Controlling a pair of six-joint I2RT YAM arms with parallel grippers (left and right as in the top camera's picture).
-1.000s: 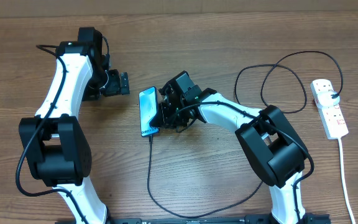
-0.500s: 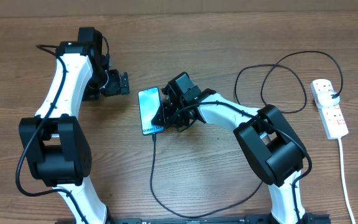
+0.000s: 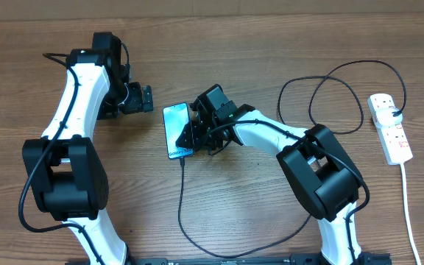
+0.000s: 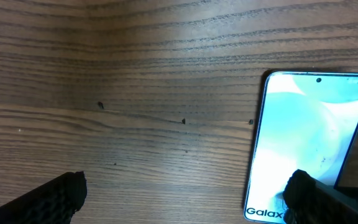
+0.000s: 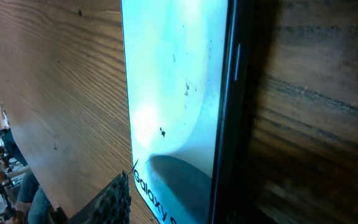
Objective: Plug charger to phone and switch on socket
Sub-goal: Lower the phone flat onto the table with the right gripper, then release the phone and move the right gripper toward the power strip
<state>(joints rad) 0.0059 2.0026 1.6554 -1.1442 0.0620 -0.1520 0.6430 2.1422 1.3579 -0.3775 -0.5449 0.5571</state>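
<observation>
The phone (image 3: 175, 131) lies on the table, blue screen up, its "Galaxy" end toward me; it also shows in the left wrist view (image 4: 303, 143) and the right wrist view (image 5: 173, 93). The black charger cable (image 3: 179, 199) meets the phone's near short edge, loops along the front, and runs to the white socket strip (image 3: 390, 129) at far right. My right gripper (image 3: 191, 136) is at the phone's right long edge, jaws apart, with one finger (image 5: 114, 202) over the lettered end. My left gripper (image 3: 147, 98) is open and empty, left of the phone.
The strip's white cord (image 3: 407, 206) runs down the right side toward the table's front edge. The black cable makes a wide loop (image 3: 322, 103) between the right arm and the strip. The table's far edge lies behind both arms.
The phone has gone from tipped up on its long edge to lying flatter, with more screen showing. My right gripper shifted slightly with it. The left arm has not moved.
</observation>
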